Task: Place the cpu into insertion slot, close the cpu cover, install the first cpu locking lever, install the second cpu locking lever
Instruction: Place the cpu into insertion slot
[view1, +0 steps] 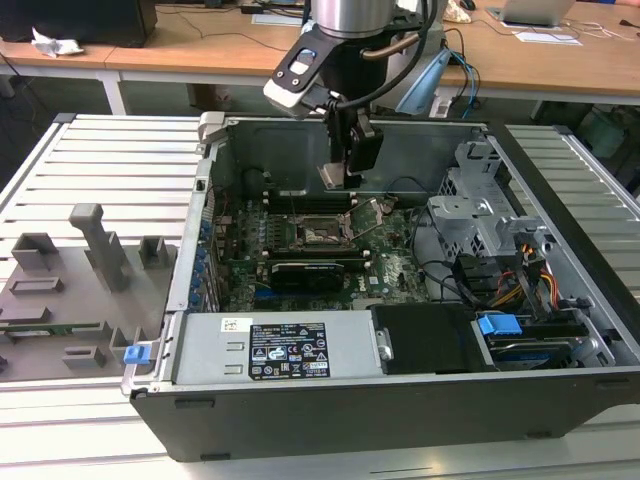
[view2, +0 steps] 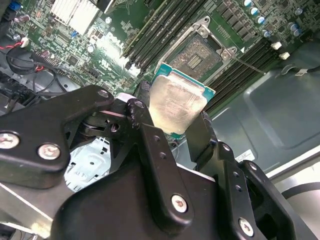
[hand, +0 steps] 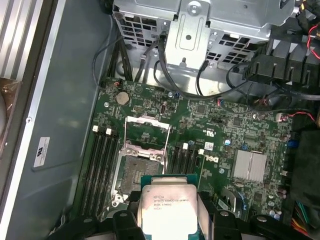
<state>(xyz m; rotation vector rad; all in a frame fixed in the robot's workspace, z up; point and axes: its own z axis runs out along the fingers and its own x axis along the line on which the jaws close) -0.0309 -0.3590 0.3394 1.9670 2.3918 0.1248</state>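
Cpu (hand: 169, 207) sits gripped in the claw (hand: 169, 221) above the insertion slot (hand: 139, 172).

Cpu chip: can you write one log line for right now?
cpu: gripped in end effector, raised, not seated | insertion slot: empty | cpu cover: open

We count one cpu (hand: 167, 205), one insertion slot (hand: 137, 172), one cpu cover (hand: 147, 120) and one gripper (hand: 170, 220). We see one green motherboard (hand: 215, 120), one open computer case (view1: 330, 410), one coin battery (hand: 121, 97) and one finned silver heatsink (hand: 250, 165). We also make out one grey power supply box (view1: 280, 350), one metal drive cage (view1: 480, 210), two blue plastic tabs (view1: 137, 353) (view1: 498, 325) and one grey fixture tray (view1: 60, 300)
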